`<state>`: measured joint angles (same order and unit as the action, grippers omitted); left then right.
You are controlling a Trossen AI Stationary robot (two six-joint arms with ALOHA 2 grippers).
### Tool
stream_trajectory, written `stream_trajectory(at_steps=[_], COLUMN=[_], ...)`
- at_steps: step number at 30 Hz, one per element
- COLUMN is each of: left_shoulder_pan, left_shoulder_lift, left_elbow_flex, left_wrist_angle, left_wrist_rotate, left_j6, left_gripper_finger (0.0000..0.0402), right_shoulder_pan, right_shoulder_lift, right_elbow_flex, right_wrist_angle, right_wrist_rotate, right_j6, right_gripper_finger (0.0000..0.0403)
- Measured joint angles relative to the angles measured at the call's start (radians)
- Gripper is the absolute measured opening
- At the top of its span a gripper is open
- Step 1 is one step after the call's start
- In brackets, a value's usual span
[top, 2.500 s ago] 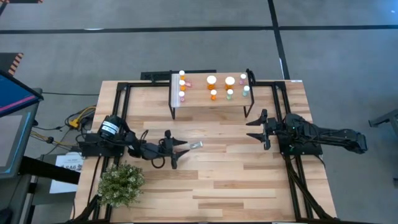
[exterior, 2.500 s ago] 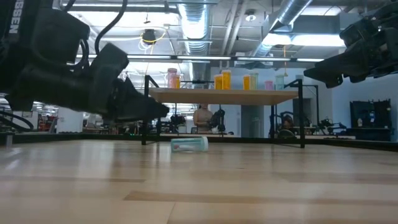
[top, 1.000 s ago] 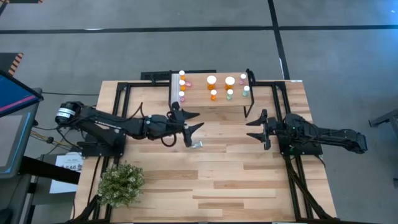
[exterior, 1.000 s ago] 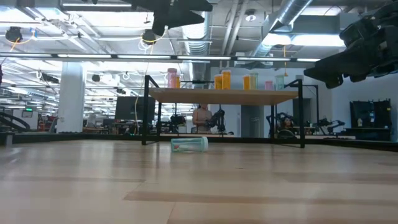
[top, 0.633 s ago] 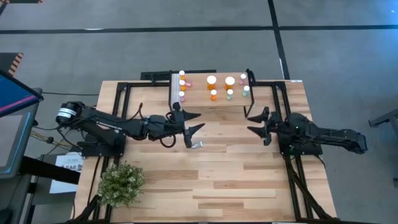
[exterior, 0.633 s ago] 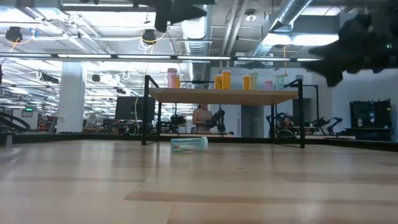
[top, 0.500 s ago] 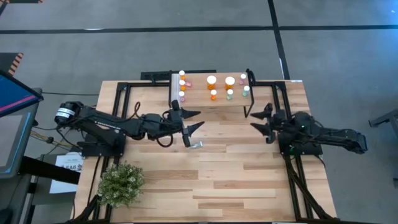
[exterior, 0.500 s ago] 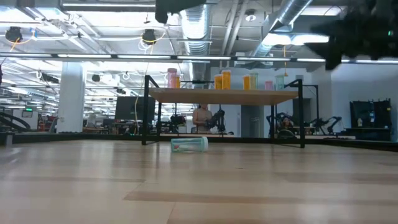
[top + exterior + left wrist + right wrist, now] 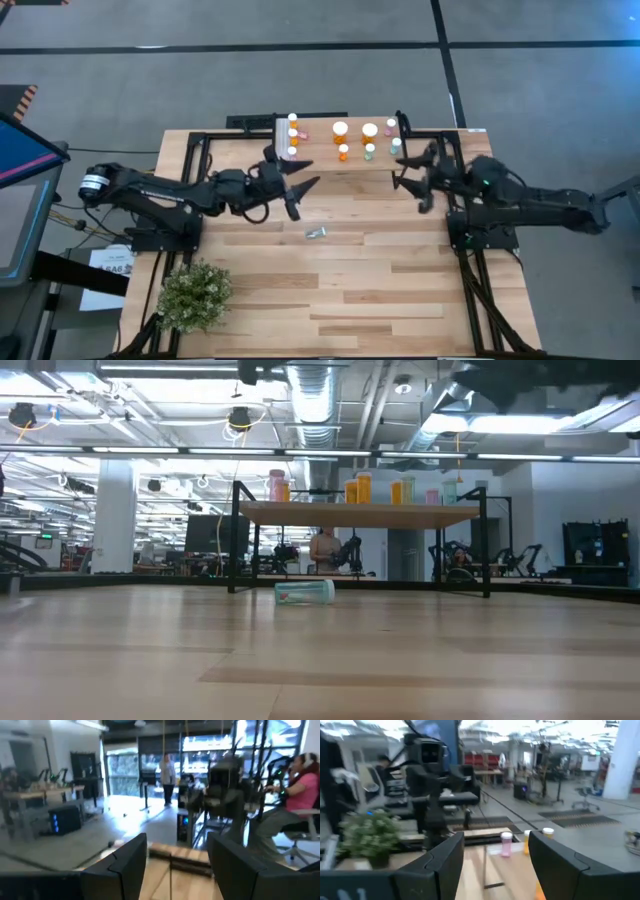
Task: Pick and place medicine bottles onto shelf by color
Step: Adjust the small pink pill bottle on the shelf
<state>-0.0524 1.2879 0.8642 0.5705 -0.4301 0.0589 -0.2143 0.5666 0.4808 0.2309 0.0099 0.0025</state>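
We see both claws released and empty: the left claw (image 9: 297,187) with a fallen green bottle (image 9: 315,233) just below it, the right claw (image 9: 411,180) beside the shelf (image 9: 320,161).

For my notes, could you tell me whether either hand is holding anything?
Nothing is held: the left hand and right hand are both open and empty.

overhead straight down, low table-level, both showing shelf (image 9: 340,160)
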Motion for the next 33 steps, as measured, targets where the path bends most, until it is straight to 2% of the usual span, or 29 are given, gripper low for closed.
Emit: stream_trajectory(at_steps=[6,11,14,17,24,29,33], left_shoulder_pan=[0.008,0.002,-0.002,0.009,0.037,0.037,0.037], left_shoulder_lift=[0.000,-0.016,-0.060,-0.117,-0.280,-0.342,-0.342], left_elbow_flex=[-0.001,-0.002,-0.043,-0.136,-0.353,-0.410,-0.417], left_wrist_angle=[-0.164,-0.255,-0.251,-0.199,0.074,0.093,0.089], left_wrist_rotate=[-0.019,-0.198,-0.239,-0.233,-0.148,-0.153,-0.156], left_j6=[-0.060,-0.068,-0.063,-0.074,-0.078,-0.075,-0.071], left_gripper_finger=[0.0194,0.0194,0.0194,0.0194,0.0194,0.0194,0.0194], right_shoulder_pan=[-0.091,-0.171,-0.208,-0.236,-0.267,-0.275,-0.279], right_shoulder_lift=[0.317,0.551,0.678,0.788,1.008,1.136,1.233], right_elbow_flex=[0.250,0.465,0.577,0.683,0.891,1.010,1.107], right_wrist_angle=[-0.058,-0.160,-0.224,-0.294,-0.380,-0.420,-0.450], right_wrist_rotate=[-0.004,-0.033,-0.096,-0.121,-0.122,-0.157,-0.188], right_j6=[-0.074,-0.116,-0.141,-0.180,-0.268,-0.277,-0.296], right_gripper_finger=[0.0245,0.0245,0.0245,0.0245,0.0245,0.0245,0.0245])
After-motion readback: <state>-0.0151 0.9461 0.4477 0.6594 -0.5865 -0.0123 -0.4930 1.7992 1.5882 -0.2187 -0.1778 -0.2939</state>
